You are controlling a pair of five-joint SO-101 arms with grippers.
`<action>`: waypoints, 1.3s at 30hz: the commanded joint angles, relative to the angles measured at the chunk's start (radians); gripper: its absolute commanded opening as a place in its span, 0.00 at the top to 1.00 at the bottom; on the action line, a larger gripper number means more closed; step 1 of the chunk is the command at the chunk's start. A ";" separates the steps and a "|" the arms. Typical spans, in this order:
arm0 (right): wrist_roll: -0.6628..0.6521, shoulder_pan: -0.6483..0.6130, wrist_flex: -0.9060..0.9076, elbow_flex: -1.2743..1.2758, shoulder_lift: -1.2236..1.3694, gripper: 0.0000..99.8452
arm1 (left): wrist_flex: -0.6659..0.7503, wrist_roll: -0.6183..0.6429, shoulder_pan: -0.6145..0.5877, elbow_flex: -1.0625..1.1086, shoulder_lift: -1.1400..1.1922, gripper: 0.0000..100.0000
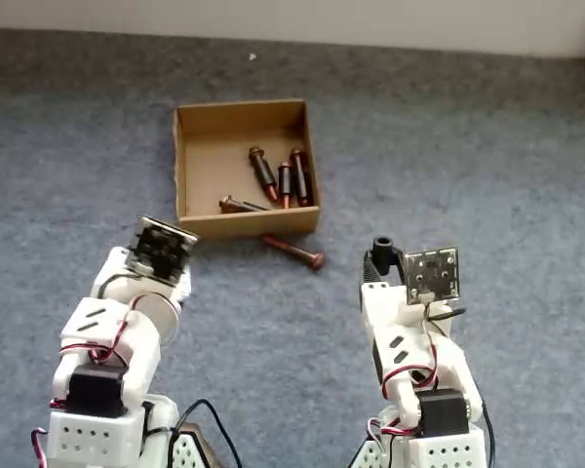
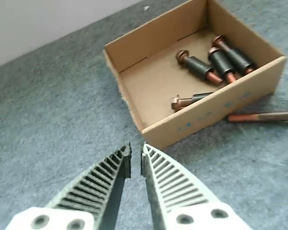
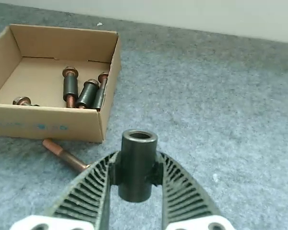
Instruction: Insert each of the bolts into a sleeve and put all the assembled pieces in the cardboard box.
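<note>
Mating the one loose bolt [image 1: 294,250] with its sleeve [image 3: 139,143] looks like the step in hand. The right claw [image 3: 134,167] clamps that black sleeve upright, bore facing up, near the cardboard box [image 1: 249,224]. The left claw [image 2: 135,155] hangs just short of the box's near corner, its fingers drawn almost together with only a thin slit between them and nothing held. The copper-coloured bolt lies flat on the desk [image 1: 487,146], just outside the box's front wall. Four assembled pieces [image 1: 283,180] already lie inside the box. To do this well, the left claw would likely need to spread, take the bolt near its head so the shank stays free, and line it up with the bore before pushing. The right claw should keep the sleeve steady, since a tilted entry could jam or knock the sleeve loose. The desk is covered in grey, carpet-like fabric, which should keep the bolt from rolling. A pale wall runs along its far edge.
</note>
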State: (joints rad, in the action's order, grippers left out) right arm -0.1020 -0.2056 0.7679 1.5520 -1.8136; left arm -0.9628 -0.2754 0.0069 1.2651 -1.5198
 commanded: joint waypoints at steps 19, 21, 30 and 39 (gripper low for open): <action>0.080 0.131 -0.027 -0.016 -0.022 0.99 | -0.052 -0.361 0.337 -0.596 1.003 0.85; 0.080 0.131 -0.027 -0.016 -0.022 0.99 | -0.054 -0.416 0.361 -0.651 1.099 0.85; 0.074 0.131 -0.027 -0.016 -0.022 0.99 | -0.058 -0.608 0.441 -0.845 1.480 0.85; 0.072 0.131 -0.028 -0.016 -0.022 0.99 | -0.058 -0.658 0.475 -1.017 1.676 0.85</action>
State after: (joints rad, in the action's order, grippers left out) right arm -0.0299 -0.0813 0.7679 1.5520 -1.8182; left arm -1.0165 -0.9229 0.4672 0.3598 0.1112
